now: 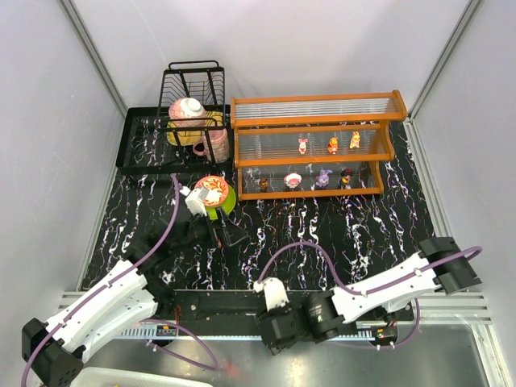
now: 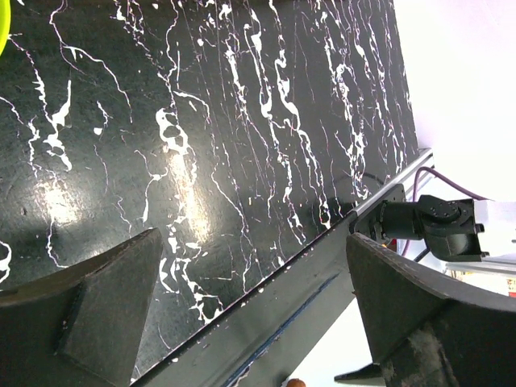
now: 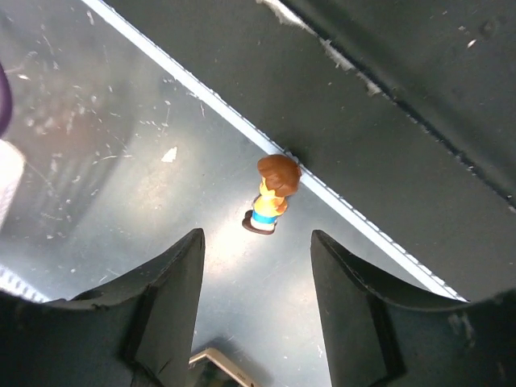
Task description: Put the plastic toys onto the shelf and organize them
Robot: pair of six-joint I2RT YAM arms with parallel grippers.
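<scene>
The left end effector (image 2: 254, 266) stands wide open over the black, white-veined bench (image 2: 201, 121). Its two dark fingers (image 2: 105, 314) are far apart, with nothing between them and nothing touching them. In the overhead view it hangs just in front of the red bowl (image 1: 211, 190) on its green plate (image 1: 230, 202). The right end effector (image 3: 256, 266) points down past the near edge of the bench, its jaws partly apart and empty. Just beyond its fingertips, in line with the gap, a loose toy (image 3: 270, 195) sits on a scratched grey metal surface (image 3: 121, 161), close against the pale strip along the bench's edge. It has brown hair, a yellow top, a blue band and a dark base. Neither finger touches it, and whether it stands or lies cannot be told. The shelf (image 1: 314, 121), orange-framed with clear ribbed panels, stands at the far side of the bench just beside a black wire dish rack (image 1: 193, 89). Its middle tier carries a pink-white toy (image 1: 303, 145), an orange toy (image 1: 332, 145) and a yellow toy (image 1: 355, 140) in a row. Its lower tier carries a dark toy (image 1: 264, 183), a red-white toy (image 1: 293, 180), a purple toy (image 1: 322, 176) and a dark-red toy (image 1: 347, 176), spaced apart.
</scene>
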